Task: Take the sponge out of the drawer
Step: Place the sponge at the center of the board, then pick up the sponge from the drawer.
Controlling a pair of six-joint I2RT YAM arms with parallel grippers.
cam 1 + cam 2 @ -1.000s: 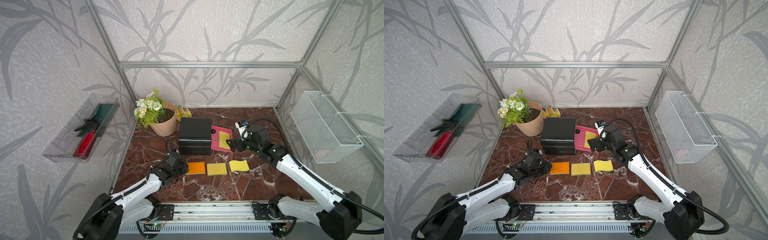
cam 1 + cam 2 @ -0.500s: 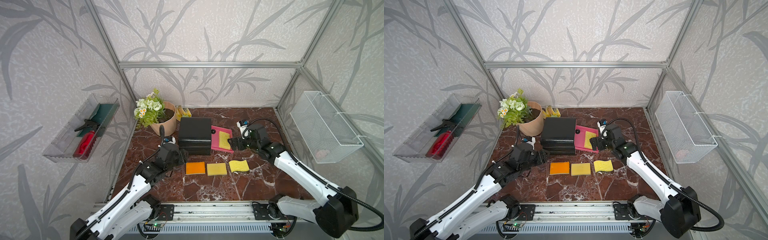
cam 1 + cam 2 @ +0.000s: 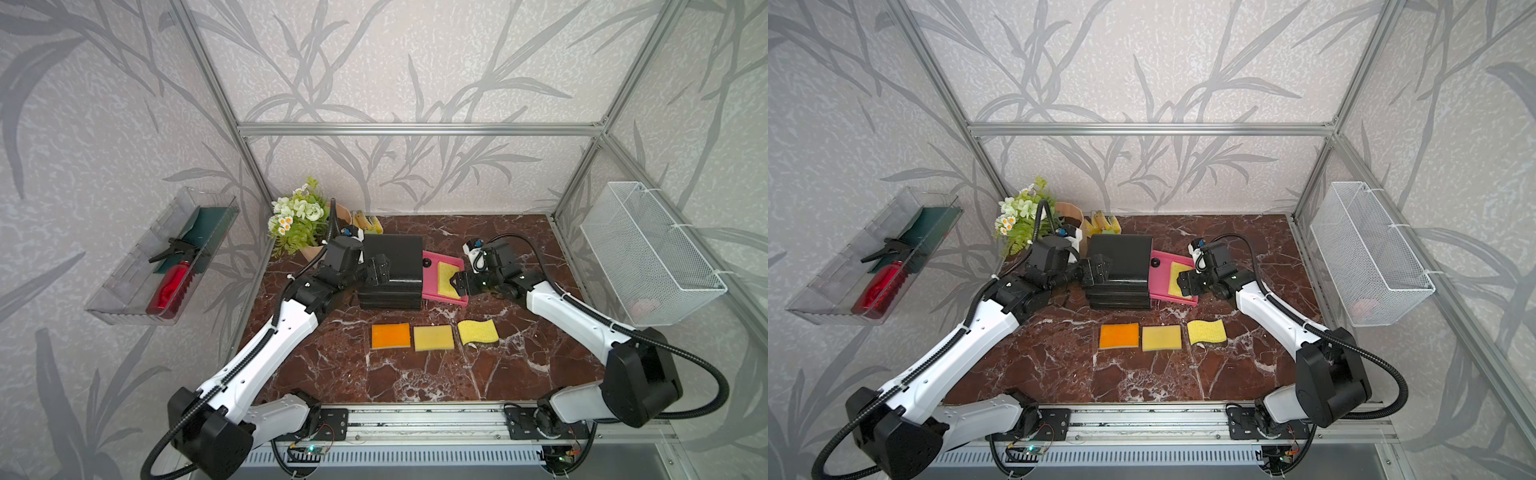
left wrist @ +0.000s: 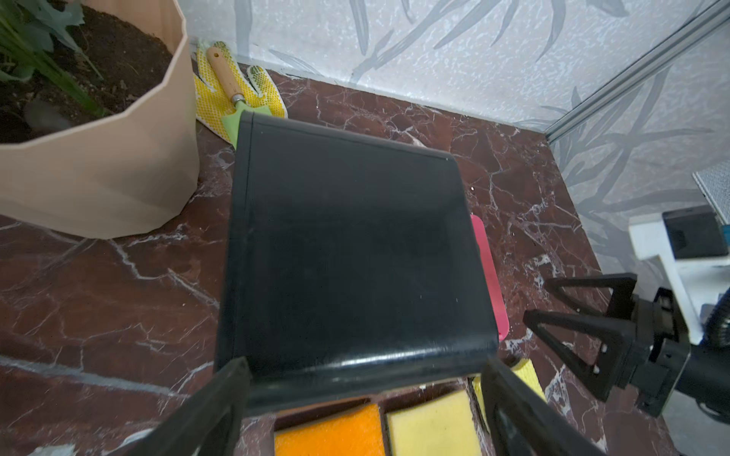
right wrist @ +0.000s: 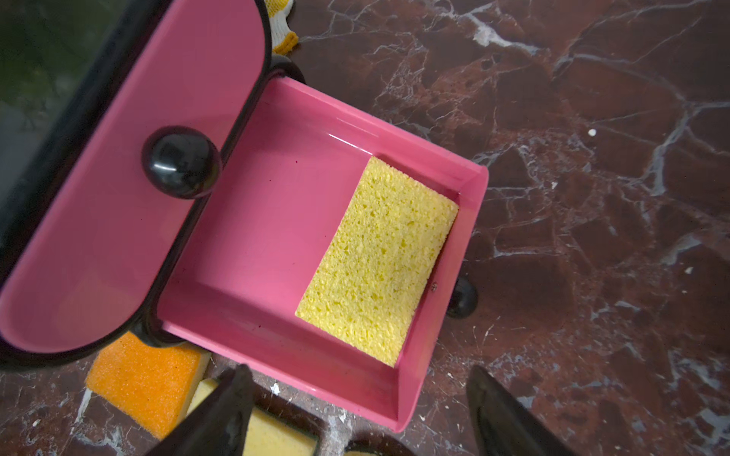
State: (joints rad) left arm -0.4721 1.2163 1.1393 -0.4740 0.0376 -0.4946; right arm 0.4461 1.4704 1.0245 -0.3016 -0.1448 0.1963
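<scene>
A black drawer cabinet stands mid-table. Its lower pink drawer is pulled out to the right, and a yellow sponge lies flat inside it against the front wall. In the right wrist view the sponge fills one side of the drawer. My right gripper hovers open just above the drawer's front corner, apart from the sponge, its jaws empty. My left gripper is open over the cabinet's top, holding nothing.
Three sponges lie in a row in front of the cabinet: orange, pale yellow and wavy yellow. A flower pot and gloves with a trowel sit behind. A wire basket hangs right, a clear bin left.
My left arm rose from the table beside the orange sponge to over the cabinet, and its gripper opened. My right gripper edged closer over the drawer's front corner.
</scene>
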